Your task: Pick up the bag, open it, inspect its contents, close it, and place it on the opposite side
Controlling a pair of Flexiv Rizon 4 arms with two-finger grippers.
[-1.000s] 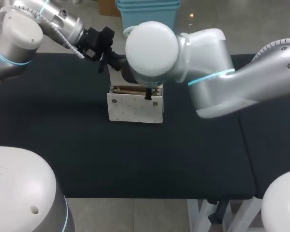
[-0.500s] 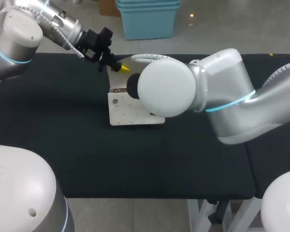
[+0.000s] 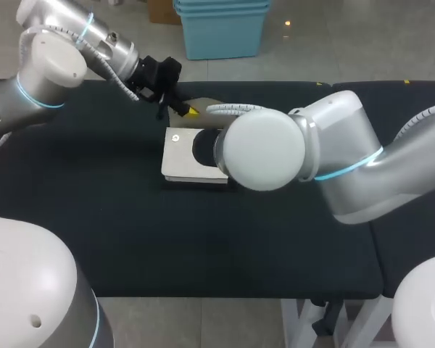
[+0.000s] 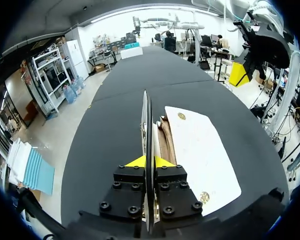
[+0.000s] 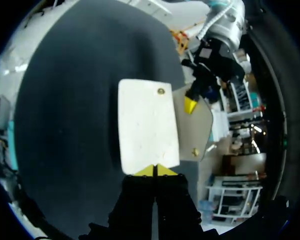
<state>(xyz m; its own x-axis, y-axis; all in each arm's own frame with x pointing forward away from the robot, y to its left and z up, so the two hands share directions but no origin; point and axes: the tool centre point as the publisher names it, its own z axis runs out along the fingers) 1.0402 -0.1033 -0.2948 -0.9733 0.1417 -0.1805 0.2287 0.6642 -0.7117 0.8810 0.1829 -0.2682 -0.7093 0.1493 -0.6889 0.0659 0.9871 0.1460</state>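
Observation:
The white bag (image 3: 178, 156) lies flat on the black table, partly under my right arm's big joint (image 3: 264, 148). In the left wrist view its white panel (image 4: 200, 150) lies beside the gripper, with the brown inside (image 4: 165, 140) showing. My left gripper (image 3: 191, 111) (image 4: 148, 161) is shut on the bag's thin flap (image 4: 146, 120), which stands edge-on between its tips. The right wrist view looks down on the bag (image 5: 147, 125) and the raised flap (image 5: 197, 131). My right gripper (image 5: 155, 171) (image 4: 238, 75) hangs shut above the bag's edge, holding nothing.
The black table (image 3: 94, 217) spreads wide on every side of the bag but the far one. A second black tabletop (image 3: 413, 217) adjoins at the right. In the head view my right arm hides the bag's right part and its own gripper.
The bag lay tilted a second ago and now lies flat. My right arm moved a little to the right and down. My left gripper kept the flap and shifted slightly right.

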